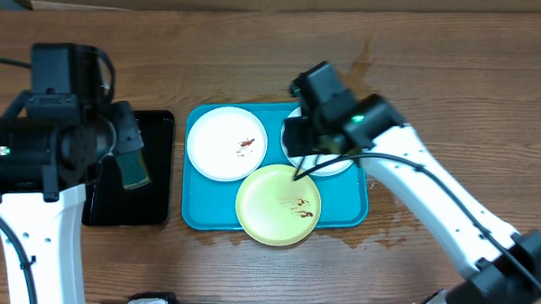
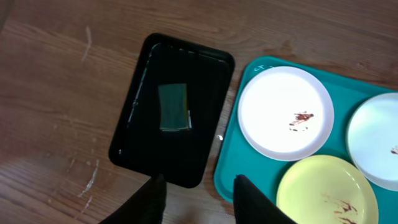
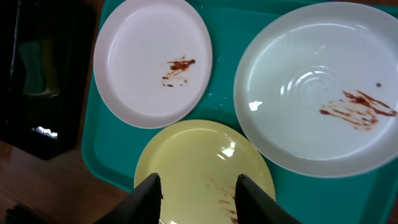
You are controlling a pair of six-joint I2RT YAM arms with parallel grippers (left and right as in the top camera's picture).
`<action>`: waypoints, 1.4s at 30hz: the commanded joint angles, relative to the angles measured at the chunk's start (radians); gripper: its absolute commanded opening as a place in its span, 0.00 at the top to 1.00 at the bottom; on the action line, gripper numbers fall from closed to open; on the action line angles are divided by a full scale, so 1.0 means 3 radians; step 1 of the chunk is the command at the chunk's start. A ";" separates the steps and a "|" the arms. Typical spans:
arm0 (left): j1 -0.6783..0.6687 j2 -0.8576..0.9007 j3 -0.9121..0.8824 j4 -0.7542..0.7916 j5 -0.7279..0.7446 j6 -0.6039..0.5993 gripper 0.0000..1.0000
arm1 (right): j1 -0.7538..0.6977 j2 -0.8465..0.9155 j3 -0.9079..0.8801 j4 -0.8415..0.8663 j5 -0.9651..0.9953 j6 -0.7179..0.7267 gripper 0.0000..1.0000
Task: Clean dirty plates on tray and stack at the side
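Surface: wood-grain table (image 1: 256,43)
Tray: turquoise plastic tray (image 1: 205,208), rounded corners, raised rim
Plates: three round flat dirty plates (image 1: 227,143) on tray; two glossy white far, yellow-green plate (image 1: 278,205) near
Left: left gripper (image 2: 200,186) parted, empty
Right: right gripper (image 3: 198,186) parted, empty, over yellow-green plate

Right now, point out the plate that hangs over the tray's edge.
The yellow plate: its near side juts past the tray's front rim. The left white plate and right white plate sit farther back on the tray.
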 commanded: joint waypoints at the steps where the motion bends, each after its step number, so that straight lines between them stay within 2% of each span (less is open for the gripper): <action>1: 0.0237 0.0019 0.0058 -0.0022 0.0278 0.0153 0.46 | 0.0205 0.0205 0.0070 0.0175 0.0305 0.0042 0.60; 4: 0.0324 0.0019 0.0022 -0.0057 0.0352 0.0247 0.33 | 0.0337 0.0373 0.0070 0.0395 0.0477 0.0025 0.58; 12: 0.0324 0.0023 -0.0108 -0.0042 0.0364 0.0245 0.30 | 0.0493 0.0420 0.0070 0.0623 0.0460 0.0015 0.58; 13: 0.0324 0.0027 -0.0114 -0.0043 0.0362 0.0245 0.30 | 0.0505 0.0420 0.0070 0.0621 0.0423 0.0015 0.51; 15: 0.0326 0.0034 -0.0117 -0.0037 0.0345 0.0245 0.29 | 0.0528 0.0420 0.0070 0.0608 0.0201 0.0015 0.20; 18: 0.0328 0.0034 -0.0117 -0.0008 0.0336 0.0224 0.24 | 0.0565 0.0432 0.0070 0.0676 0.0048 -0.0010 0.19; 23: 0.0413 0.0024 -0.0117 0.0081 0.0334 0.0009 0.21 | 0.0684 0.0483 0.0070 0.0866 -0.0014 -0.0342 0.19; 32: 0.0830 -0.0144 -0.0117 0.0134 0.0444 -0.0056 0.17 | 0.0800 0.0488 0.0074 0.1205 0.0025 -0.0350 0.18; 33: 0.0893 -0.0155 -0.0126 0.0032 0.0521 -0.0045 0.20 | 0.0800 0.0488 0.0074 0.1287 0.0024 -0.0350 0.10; 34: 0.0886 -0.0154 -0.0149 -0.0004 0.0608 -0.0025 0.22 | 0.0793 0.0487 0.0074 0.1287 0.0025 -0.0350 0.09; 36: 0.0862 -0.0156 -0.0261 0.0006 0.0951 0.0258 0.26 | 0.0741 0.0464 0.0074 0.1284 0.0023 -0.0333 0.09; 38: 0.0790 -0.0156 -0.0437 0.0090 0.1415 0.0627 0.36 | 0.0626 0.0393 0.0078 0.1244 0.0024 -0.0334 0.14; 39: 0.0749 -0.0156 -0.0548 0.0158 0.1621 0.0792 0.49 | 0.0538 0.0341 0.0092 0.1190 0.0024 -0.0322 0.19; 40: 0.0711 -0.0155 -0.0678 0.0237 0.1756 0.0879 0.64 | 0.0394 0.0270 0.0131 0.1059 0.0023 -0.0296 0.29; 41: 0.0693 -0.0156 -0.0755 0.0289 0.1765 0.0884 0.82 | 0.0310 0.0235 0.0159 0.0977 0.0023 -0.0262 0.35; 42: 0.0673 -0.0156 -0.0856 0.0354 0.1773 0.0881 0.93 | 0.0130 0.0165 0.0206 0.0806 0.0019 -0.0233 0.45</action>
